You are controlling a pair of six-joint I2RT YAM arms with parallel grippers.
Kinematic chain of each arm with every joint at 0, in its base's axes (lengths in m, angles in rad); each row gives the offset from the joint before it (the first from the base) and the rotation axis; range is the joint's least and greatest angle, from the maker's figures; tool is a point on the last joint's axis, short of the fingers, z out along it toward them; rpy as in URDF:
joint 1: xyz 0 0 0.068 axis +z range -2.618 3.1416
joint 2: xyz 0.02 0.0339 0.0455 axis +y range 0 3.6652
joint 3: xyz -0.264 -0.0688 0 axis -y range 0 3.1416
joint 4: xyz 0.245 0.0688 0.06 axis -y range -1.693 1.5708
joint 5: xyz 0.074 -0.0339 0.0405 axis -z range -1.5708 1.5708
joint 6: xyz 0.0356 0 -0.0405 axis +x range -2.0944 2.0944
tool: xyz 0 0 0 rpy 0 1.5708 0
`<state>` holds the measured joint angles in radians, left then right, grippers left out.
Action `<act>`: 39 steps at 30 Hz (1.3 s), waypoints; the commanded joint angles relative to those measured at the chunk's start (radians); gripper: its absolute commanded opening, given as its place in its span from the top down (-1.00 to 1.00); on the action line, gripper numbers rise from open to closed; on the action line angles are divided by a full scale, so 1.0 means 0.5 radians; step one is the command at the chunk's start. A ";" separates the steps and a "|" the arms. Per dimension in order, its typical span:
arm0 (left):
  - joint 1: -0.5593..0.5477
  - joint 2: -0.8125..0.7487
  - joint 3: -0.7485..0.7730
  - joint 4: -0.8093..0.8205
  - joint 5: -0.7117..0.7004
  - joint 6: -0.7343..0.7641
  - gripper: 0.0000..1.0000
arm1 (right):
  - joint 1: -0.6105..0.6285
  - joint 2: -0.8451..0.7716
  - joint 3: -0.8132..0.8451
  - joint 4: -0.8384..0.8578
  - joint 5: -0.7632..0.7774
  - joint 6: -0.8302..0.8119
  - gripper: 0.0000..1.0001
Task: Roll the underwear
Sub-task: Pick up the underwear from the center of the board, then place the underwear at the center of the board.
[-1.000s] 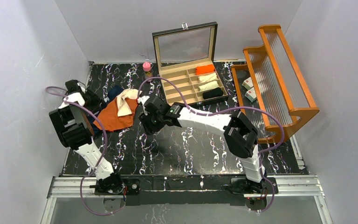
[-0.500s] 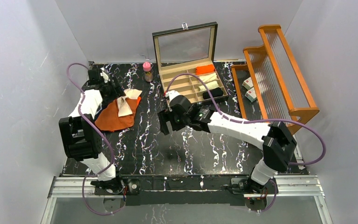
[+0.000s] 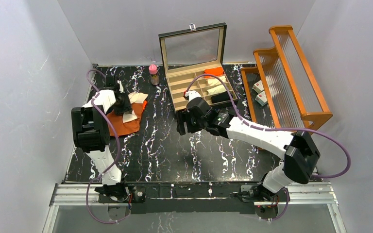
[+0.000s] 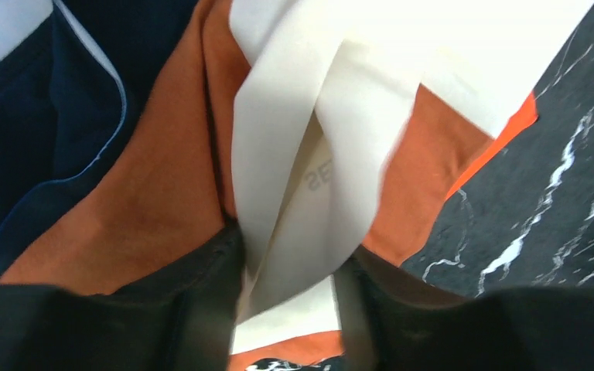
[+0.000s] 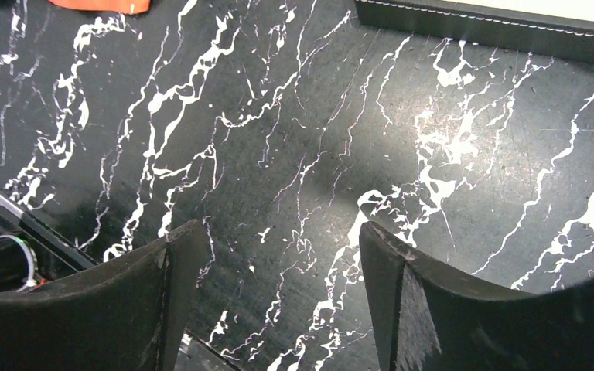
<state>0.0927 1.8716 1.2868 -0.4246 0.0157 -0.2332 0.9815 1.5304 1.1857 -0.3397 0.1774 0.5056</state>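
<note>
Rust-orange underwear (image 4: 162, 209), far left, not rolled yet — waistband (image 4: 317, 116) being pinched by L gripper (image 4: 290, 259); R gripper (image 5: 278, 236) being held open.

The left gripper (image 4: 290, 309) swung out to the far left, then came back right over the rust-orange underwear (image 3: 124, 125); its white waistband (image 4: 332, 154) ended up between the fingers; the cloth stayed spread out; the right gripper (image 5: 274, 239) drew away rightward toward the box (image 3: 194, 90), jaws spread above the bare surface (image 5: 294, 116).
</note>
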 commanded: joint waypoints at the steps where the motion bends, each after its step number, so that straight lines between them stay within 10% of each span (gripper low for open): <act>1: -0.022 -0.072 0.194 -0.154 -0.061 0.084 0.48 | -0.021 -0.121 -0.010 0.012 0.108 0.066 -0.59; 5: -0.023 -0.154 0.422 -0.287 -0.069 0.107 1.00 | -0.037 -0.181 -0.030 -0.016 0.156 0.093 -0.56; 14: -0.030 -0.519 1.009 -0.648 0.503 -0.099 1.00 | -0.083 -0.373 -0.079 -0.044 0.328 0.116 -0.53; 27: -0.970 -1.484 0.095 -0.426 0.900 -0.651 1.00 | -0.092 -0.936 -0.274 -0.046 0.376 0.338 -0.64; 39: -1.750 -1.508 -0.246 0.217 0.970 -0.877 1.00 | -0.094 -1.835 -0.786 -0.085 0.156 -0.038 -0.87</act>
<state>-0.6683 1.0890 1.2487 -0.4748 0.4779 -0.6223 0.9363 0.7073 0.8400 -0.3734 0.3045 0.5500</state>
